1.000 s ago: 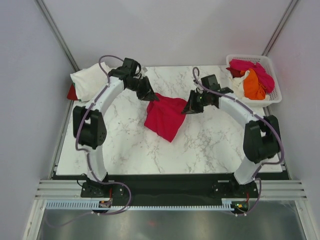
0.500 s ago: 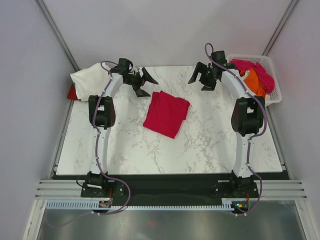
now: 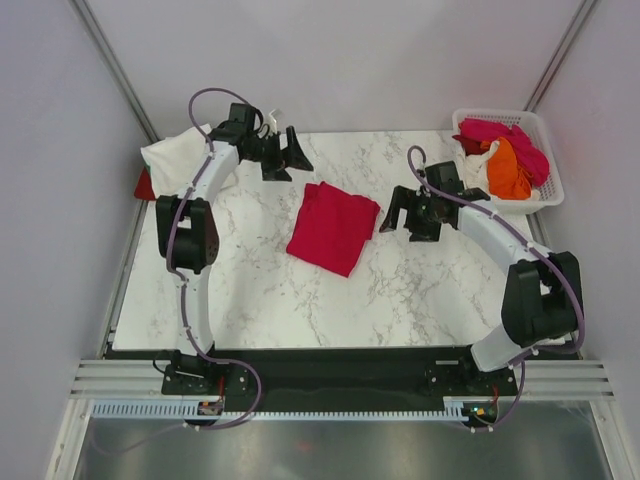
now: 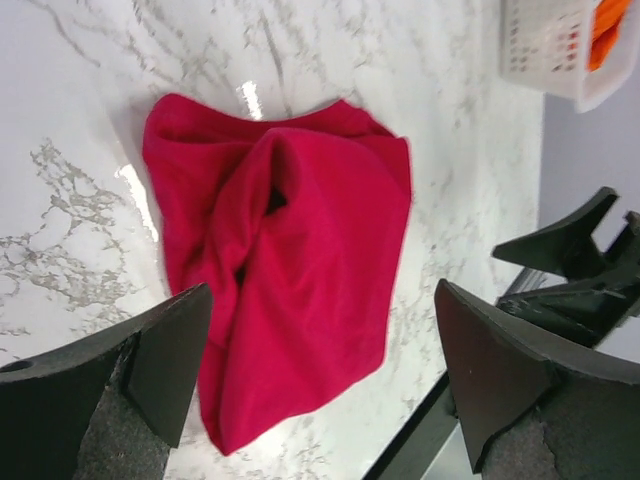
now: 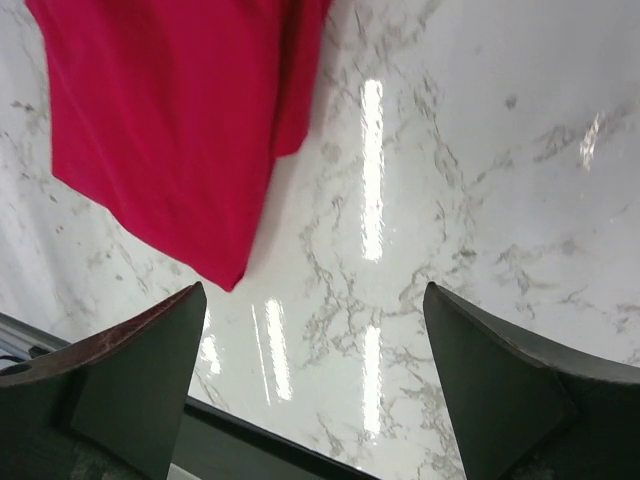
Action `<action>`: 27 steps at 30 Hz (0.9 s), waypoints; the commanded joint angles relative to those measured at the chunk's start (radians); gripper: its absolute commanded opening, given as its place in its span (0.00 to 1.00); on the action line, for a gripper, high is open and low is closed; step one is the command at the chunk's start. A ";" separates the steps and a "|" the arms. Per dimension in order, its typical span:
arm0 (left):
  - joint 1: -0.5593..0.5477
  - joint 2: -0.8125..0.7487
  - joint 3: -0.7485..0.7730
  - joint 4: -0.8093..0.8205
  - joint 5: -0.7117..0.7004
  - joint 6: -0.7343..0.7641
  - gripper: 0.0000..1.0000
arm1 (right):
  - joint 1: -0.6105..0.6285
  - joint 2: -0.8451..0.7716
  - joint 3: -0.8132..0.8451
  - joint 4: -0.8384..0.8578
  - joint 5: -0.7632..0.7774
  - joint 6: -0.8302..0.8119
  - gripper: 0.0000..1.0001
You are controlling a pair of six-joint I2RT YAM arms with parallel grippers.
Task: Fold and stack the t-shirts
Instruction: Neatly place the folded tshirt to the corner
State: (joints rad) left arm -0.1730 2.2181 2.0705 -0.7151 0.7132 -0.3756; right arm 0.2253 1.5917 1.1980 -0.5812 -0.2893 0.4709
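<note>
— White-veined marble tabletop (image 3: 420, 290), pale grey walls around. Left gripper (image 3: 287, 160)?
— Spread wide, pinching nothing. Poised over the marble in the upper left of the overhead view, just up and left of the crimson t-shirt (image 3: 332, 228), apart from it.
— Right gripper (image 3: 405, 218)?
— Likewise spread wide and empty. Sits right of centre, near the shirt's right edge, clear of the cloth in the right wrist view.
— And the crimson t-shirt itself?
— Lying between both grippers, near the middle of the frame, flat on the marble as a rumpled rough rectangle. Creased along its middle in the left wrist view.
— Further out?
— Cream-white t-shirt (image 3: 172, 155) bunched at the table's upper-left corner, behind the left arm, with a scrap of red cloth (image 3: 145, 186) showing beneath it. White lattice basket (image 3: 490, 113) at the upper right, holding a pink t-shirt (image 3: 495, 132), an orange t-shirt (image 3: 508, 172) and a bit of white cloth (image 3: 478, 160).
</note>
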 commanded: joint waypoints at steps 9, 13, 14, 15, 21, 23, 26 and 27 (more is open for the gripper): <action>-0.094 0.083 -0.085 0.017 -0.103 0.288 1.00 | -0.003 -0.176 -0.176 0.086 -0.099 -0.051 0.98; -0.102 0.121 -0.089 0.022 -0.138 0.296 1.00 | -0.003 -0.182 -0.224 0.098 -0.108 -0.063 0.98; -0.105 0.126 -0.095 0.023 -0.153 0.300 1.00 | -0.004 -0.185 -0.232 0.104 -0.111 -0.066 0.98; -0.106 0.130 -0.096 0.023 -0.176 0.302 1.00 | -0.003 -0.184 -0.236 0.104 -0.110 -0.069 0.98; -0.126 0.114 -0.124 0.051 -0.351 0.307 1.00 | -0.004 -0.185 -0.278 0.122 -0.126 -0.080 0.98; -0.129 0.089 -0.141 0.078 -0.388 0.307 1.00 | -0.004 -0.182 -0.287 0.129 -0.129 -0.083 0.98; -0.135 0.101 -0.133 0.083 -0.428 0.319 1.00 | -0.003 -0.176 -0.301 0.138 -0.137 -0.089 0.98; -0.137 0.110 -0.127 0.083 -0.429 0.320 1.00 | -0.004 -0.174 -0.307 0.139 -0.139 -0.092 0.98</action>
State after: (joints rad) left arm -0.3019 2.3398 1.9469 -0.6693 0.3817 -0.1219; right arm 0.2245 1.4281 0.9035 -0.4847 -0.4015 0.4061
